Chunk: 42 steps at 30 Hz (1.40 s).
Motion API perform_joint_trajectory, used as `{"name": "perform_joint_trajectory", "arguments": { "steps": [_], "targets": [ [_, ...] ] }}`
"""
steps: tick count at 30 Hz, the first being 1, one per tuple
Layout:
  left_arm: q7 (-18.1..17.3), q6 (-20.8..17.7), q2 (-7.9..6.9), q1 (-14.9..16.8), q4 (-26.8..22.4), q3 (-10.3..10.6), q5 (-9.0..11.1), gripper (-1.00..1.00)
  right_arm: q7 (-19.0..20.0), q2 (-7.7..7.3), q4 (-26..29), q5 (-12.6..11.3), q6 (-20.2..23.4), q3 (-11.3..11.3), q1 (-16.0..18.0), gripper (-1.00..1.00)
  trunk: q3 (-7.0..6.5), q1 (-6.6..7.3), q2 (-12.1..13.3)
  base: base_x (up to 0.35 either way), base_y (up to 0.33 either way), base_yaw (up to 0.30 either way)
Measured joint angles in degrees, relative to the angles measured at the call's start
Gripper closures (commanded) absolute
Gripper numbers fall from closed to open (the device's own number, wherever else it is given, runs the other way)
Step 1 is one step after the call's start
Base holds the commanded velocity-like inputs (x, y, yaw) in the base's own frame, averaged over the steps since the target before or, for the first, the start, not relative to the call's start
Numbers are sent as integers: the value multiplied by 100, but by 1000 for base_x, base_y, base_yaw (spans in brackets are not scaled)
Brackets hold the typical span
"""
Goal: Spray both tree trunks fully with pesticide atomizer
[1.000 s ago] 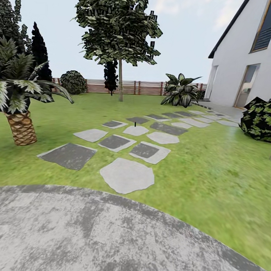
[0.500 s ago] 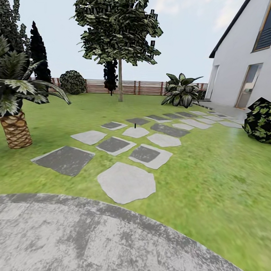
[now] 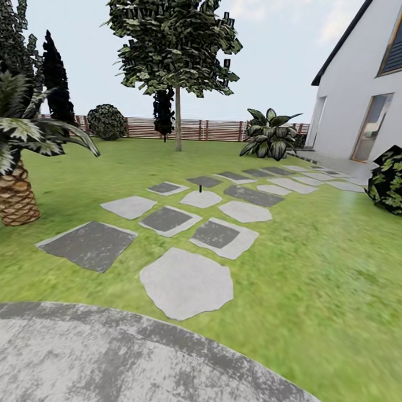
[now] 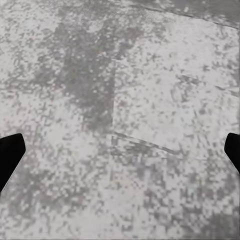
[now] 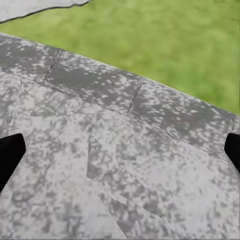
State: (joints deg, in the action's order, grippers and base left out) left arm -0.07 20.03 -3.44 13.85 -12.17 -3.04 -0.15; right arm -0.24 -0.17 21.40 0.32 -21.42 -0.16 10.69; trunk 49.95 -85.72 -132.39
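Camera advanced: stepping stones (image 3: 186, 283) and palm (image 3: 15, 197) sit nearer; paving (image 3: 131, 366) rim lower. Tree (image 3: 178, 116) far across lawn (image 3: 315, 257), before fence (image 3: 197, 129). My left pincer (image 4: 120, 155), right pincer (image 5: 120, 155): spread, empty. Atomizer unlocated; risk: driving past it

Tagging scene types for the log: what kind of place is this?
A house garden: grass lawn crossed by stepping stones, a slatted wooden fence at the back, a white house to one side.
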Motion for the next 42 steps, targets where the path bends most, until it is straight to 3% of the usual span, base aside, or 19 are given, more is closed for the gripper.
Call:
{"name": "perform_joint_trajectory", "arguments": {
  "steps": [42],
  "targets": [
    [0,0,0,0,-1,0,1,-100,0,0,-9,0,-2,7,0,-100,0,0,0,339,0,0]
  ]
}}
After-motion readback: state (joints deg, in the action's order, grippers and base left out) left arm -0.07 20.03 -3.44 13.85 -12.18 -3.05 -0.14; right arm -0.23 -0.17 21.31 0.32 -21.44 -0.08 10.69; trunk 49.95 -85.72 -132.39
